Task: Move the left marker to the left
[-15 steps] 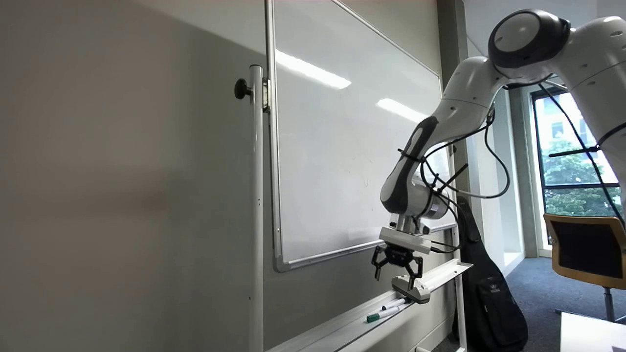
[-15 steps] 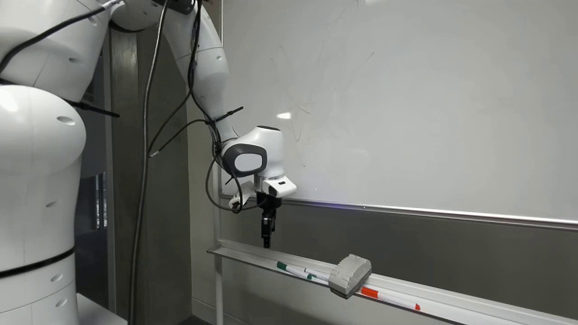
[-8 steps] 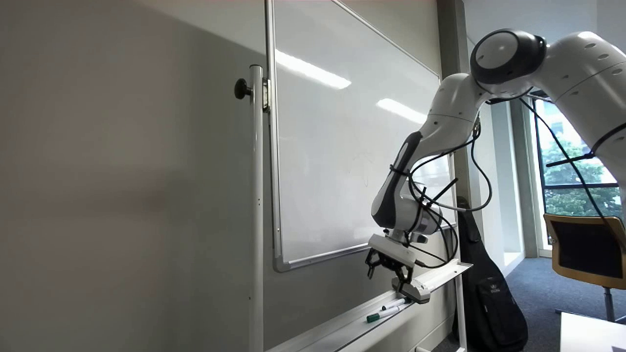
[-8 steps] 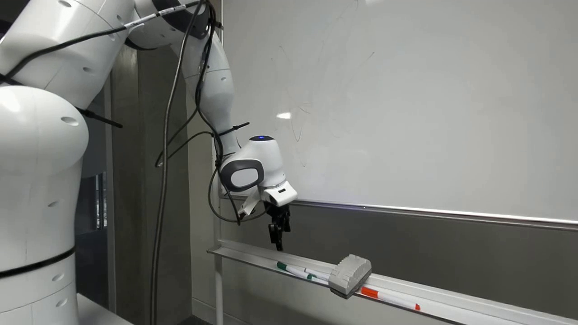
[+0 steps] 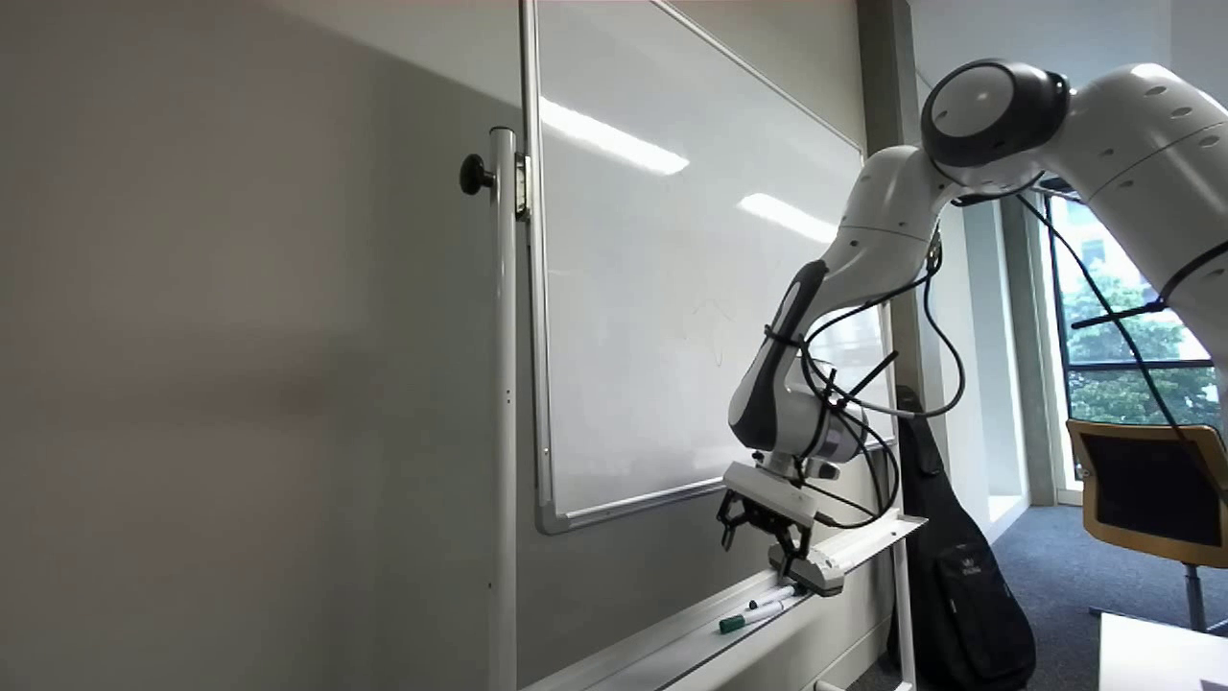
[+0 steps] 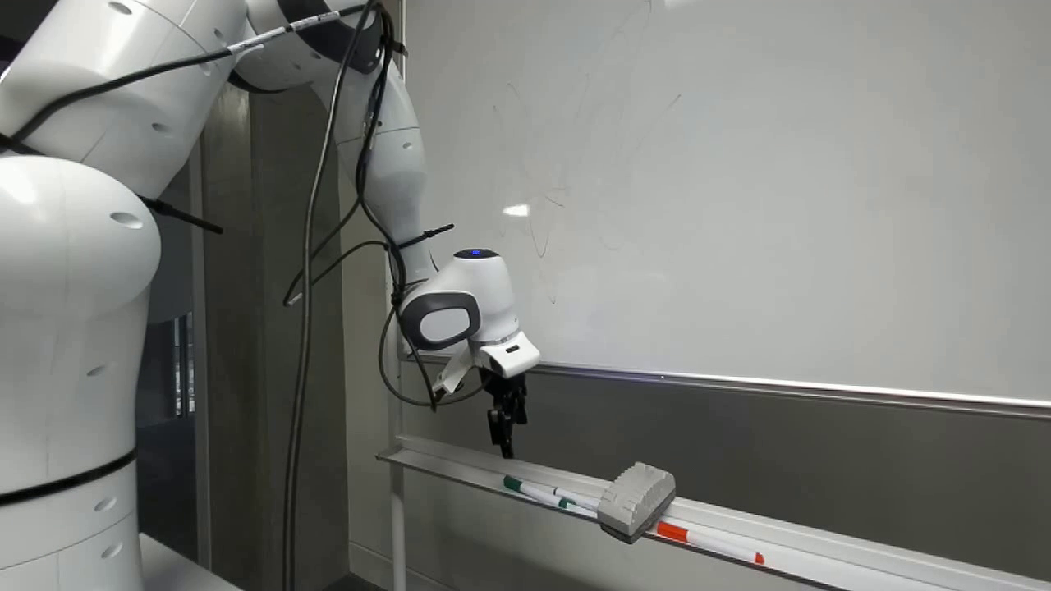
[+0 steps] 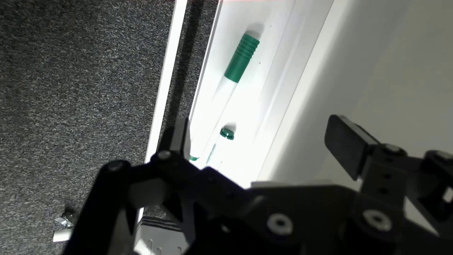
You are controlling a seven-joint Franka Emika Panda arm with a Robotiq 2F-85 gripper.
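Observation:
The left marker (image 6: 538, 493), white with a green cap, lies along the pen tray (image 6: 443, 469) under the whiteboard. In the wrist view the green cap of this left marker (image 7: 242, 58) points up the picture, and its rear end is partly behind a finger. My gripper (image 7: 262, 140) is open, its fingers wide apart with nothing between them. An exterior view has the gripper (image 6: 507, 451) tilted above the tray, near the capped end. Close beside the left marker lies another white marker (image 6: 577, 498) with a green end, partly hidden by the eraser.
A grey eraser (image 6: 636, 501) sits across the tray, right of the green markers in this exterior view. Beyond it lies a red-capped marker (image 6: 714, 543). The whiteboard (image 6: 739, 205) stands above the tray, with its lower frame close to my wrist.
Over the last second my arm has come down and the gripper has tilted, shifting slightly toward the markers. In the last half second it has barely moved. The markers lie as before.

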